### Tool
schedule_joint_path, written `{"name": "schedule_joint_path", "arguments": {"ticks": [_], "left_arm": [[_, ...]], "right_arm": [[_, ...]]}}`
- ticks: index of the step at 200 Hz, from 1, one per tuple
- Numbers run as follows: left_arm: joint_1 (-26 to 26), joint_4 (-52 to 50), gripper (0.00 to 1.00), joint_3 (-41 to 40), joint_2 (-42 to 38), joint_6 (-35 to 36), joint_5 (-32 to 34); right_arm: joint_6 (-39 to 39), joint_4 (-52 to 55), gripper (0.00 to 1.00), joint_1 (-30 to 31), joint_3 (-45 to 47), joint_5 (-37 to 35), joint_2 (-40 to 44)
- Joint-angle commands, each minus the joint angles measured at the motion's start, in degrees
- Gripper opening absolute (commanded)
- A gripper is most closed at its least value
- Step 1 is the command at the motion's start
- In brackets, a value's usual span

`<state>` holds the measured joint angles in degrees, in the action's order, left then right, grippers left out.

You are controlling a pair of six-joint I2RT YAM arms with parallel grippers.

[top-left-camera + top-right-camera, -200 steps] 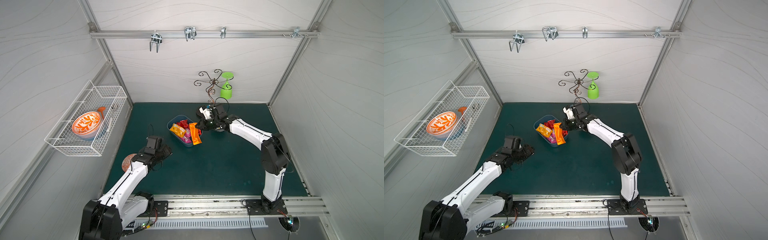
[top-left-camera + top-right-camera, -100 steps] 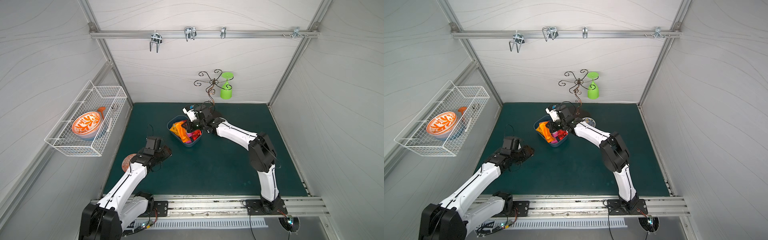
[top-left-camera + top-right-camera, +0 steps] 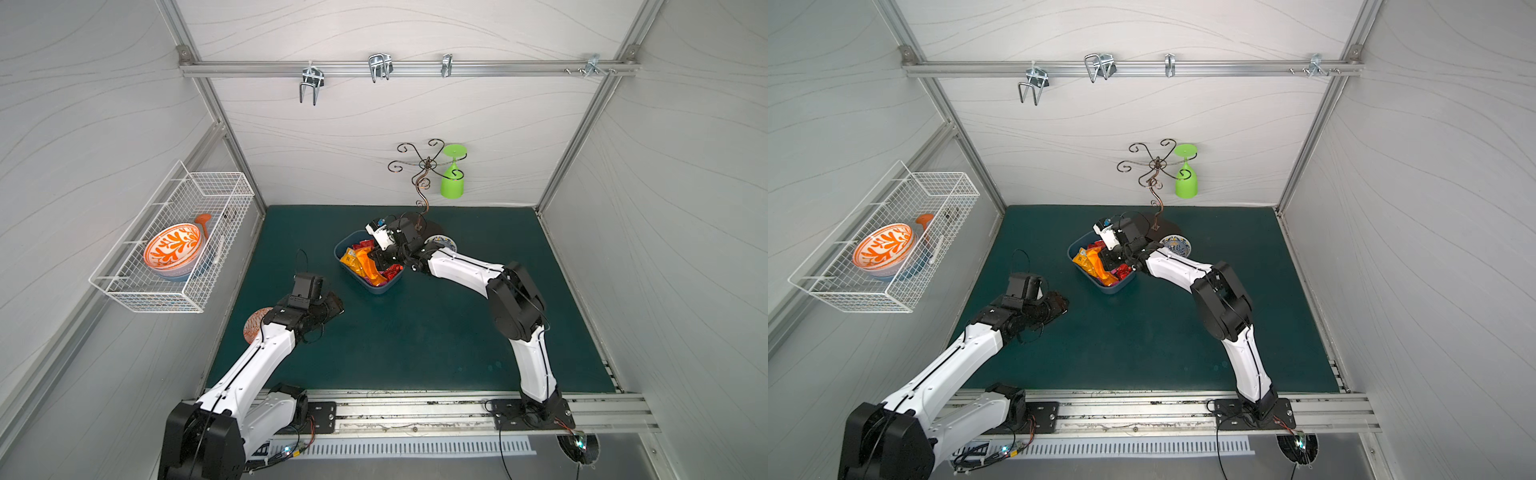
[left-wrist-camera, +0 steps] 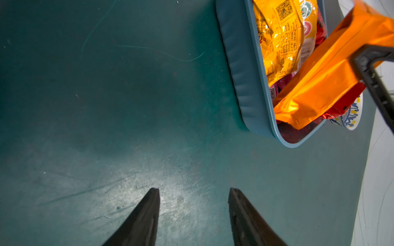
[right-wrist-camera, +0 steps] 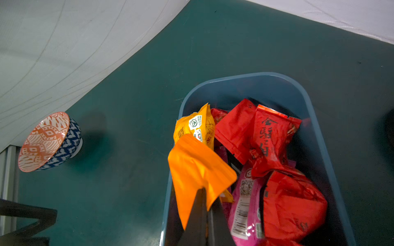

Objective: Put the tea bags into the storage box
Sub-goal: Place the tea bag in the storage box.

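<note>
Green mat point(image 3: 415, 345), scuffed, enclosed by white panelled walls, with an aluminium rail point(image 3: 498, 67) carrying hooks across the far wall. Right gripper point(image 5: 204, 191): jaws closed on one orange tea bag point(image 5: 196, 168), held tilted over the storage box point(image 3: 380, 288). Storage box: greyish blue, far centre of the mat, holding loosely piled tea bags point(image 5: 270, 138) in red, pink and yellow. Left gripper point(image 4: 194, 191): jaws partly apart, nothing between them, over bare mat near-left of the box and clear of it. Other items: patterned bowl point(image 3: 252, 328) at the mat's left edge, partly hidden by the left arm point(image 3: 257, 357); small blue-patterned dish point(image 3: 442, 241) just right of the box; scrolled metal stand point(image 3: 424, 166) with a green goblet point(image 3: 452, 183) hung upside down; white wire basket point(image 3: 232, 195) on the left wall, containing an orange bowl point(image 3: 174, 251).
</note>
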<state>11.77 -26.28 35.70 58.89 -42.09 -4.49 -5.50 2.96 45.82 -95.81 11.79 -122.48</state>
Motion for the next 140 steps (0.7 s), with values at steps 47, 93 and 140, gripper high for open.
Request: {"name": "schedule_joint_path", "arguments": {"ticks": [47,93,140], "left_arm": [[-0.38,5.49,0.57,4.81,1.29,6.64,10.18],[-0.43,20.8,0.59,3.69,3.48,22.97,18.93],[-3.32,37.01,0.59,0.72,12.25,36.95,18.61]], "right_arm": [[3.43,6.06,0.53,1.24,-2.5,-3.23,2.65],[0.09,6.08,0.6,-4.11,8.58,-7.45,18.03],[1.59,3.88,0.61,-15.27,34.09,-19.28,38.21]]}}
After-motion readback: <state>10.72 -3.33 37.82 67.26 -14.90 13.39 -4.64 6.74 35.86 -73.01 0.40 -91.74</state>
